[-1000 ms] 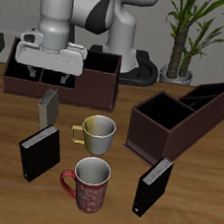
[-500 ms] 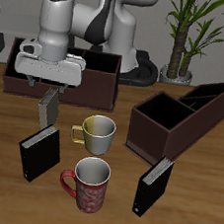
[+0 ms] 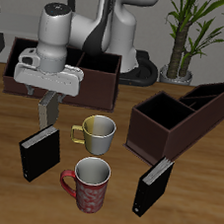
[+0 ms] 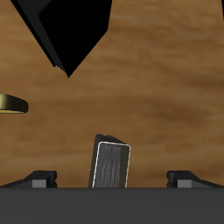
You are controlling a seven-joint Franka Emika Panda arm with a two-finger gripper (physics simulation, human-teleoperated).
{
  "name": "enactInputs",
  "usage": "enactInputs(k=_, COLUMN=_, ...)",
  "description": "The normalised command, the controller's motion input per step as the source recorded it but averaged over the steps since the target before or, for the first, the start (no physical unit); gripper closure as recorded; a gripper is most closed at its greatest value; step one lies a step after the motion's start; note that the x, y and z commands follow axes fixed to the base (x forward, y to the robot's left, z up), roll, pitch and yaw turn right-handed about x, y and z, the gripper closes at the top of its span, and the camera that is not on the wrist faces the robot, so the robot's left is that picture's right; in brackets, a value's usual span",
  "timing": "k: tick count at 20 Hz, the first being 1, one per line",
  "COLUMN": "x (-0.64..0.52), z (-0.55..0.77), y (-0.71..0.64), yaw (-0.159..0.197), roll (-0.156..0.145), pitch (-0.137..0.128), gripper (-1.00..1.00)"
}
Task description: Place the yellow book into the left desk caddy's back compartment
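Observation:
The yellow book [image 3: 47,109] stands upright on the table, in front of the shorter brown caddy [image 3: 93,77] and behind a black book [image 3: 39,153]. My gripper [image 3: 47,95] is open right above it, with the fingertips level with the book's top edge, one on each side. In the wrist view the book [image 4: 112,164] stands midway between my gripper's [image 4: 112,178] fingertips [image 4: 39,179], with wide gaps on both sides. The right desk caddy [image 3: 159,132], long and dark brown with black compartments, lies at an angle on the other side of the table.
A yellowish mug [image 3: 97,133] stands beside the yellow book, and a red patterned mug [image 3: 88,184] is nearer the front edge. A second black book [image 3: 153,187] stands in front of the right caddy. A potted plant [image 3: 188,39] is at the back.
My gripper has come down from above the shorter caddy's front wall to the top of the yellow book. It stays open. The book has not moved.

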Motion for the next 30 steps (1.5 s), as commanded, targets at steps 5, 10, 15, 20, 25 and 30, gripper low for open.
enactInputs(k=5, x=0.05, z=-0.35, y=-0.06, yaw=-0.033, roll=-0.001, pitch=0.028, gripper=1.0)
enactInputs(k=10, x=0.08, z=-0.24, y=-0.05, yaw=-0.033, roll=-0.009, pitch=0.027, gripper=1.0)
enactInputs(k=15, x=0.02, z=-0.01, y=0.13, yaw=-0.01, roll=0.017, pitch=0.012, gripper=1.0)
enactInputs(k=20, x=-0.06, z=0.45, y=0.2, yaw=-0.013, roll=0.001, pitch=-0.02, gripper=1.0)
enactInputs(k=25, x=-0.08, z=0.63, y=0.17, yaw=-0.051, roll=-0.04, pitch=-0.034, gripper=1.0)
enactInputs(k=30, x=-0.1, z=0.69, y=0.21, yaw=-0.032, roll=-0.038, pitch=-0.014, gripper=1.0)
